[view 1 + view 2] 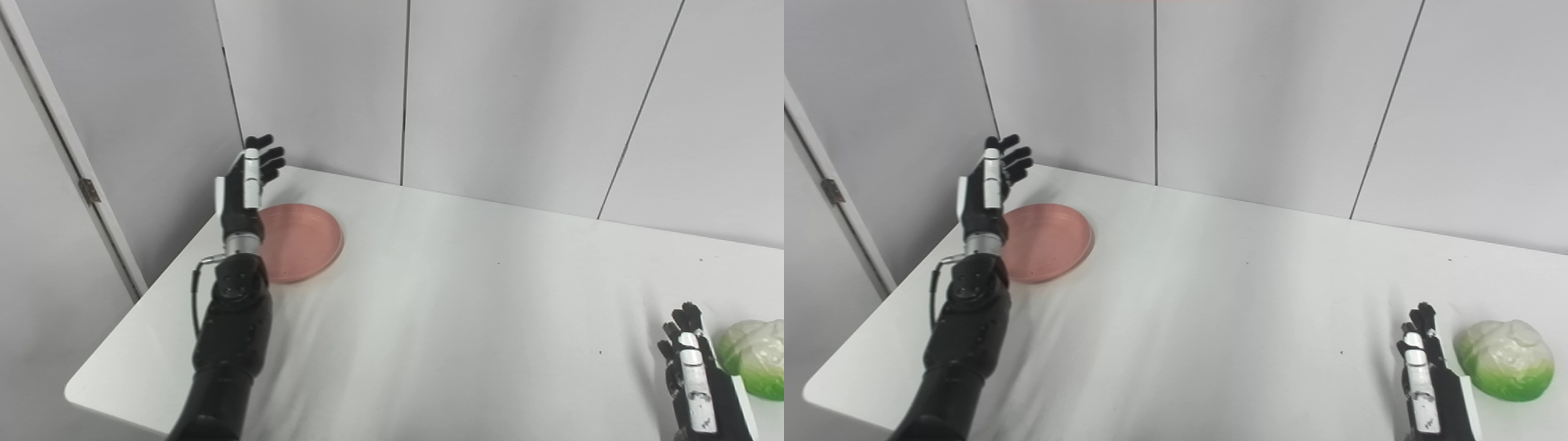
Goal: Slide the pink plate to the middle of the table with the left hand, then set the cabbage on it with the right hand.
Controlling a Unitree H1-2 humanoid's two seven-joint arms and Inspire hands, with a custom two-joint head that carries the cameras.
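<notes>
The pink plate lies flat near the table's far left corner. My left hand is raised edge-on at the plate's left rim, fingers spread and open, holding nothing; its wrist hides part of the rim. The green and white cabbage sits near the table's right front. My right hand rests low just left of the cabbage, open and apart from it.
The white table runs up to grey wall panels at the back. Its left edge and rounded front left corner are close to my left arm. A door frame with a hinge stands at the left.
</notes>
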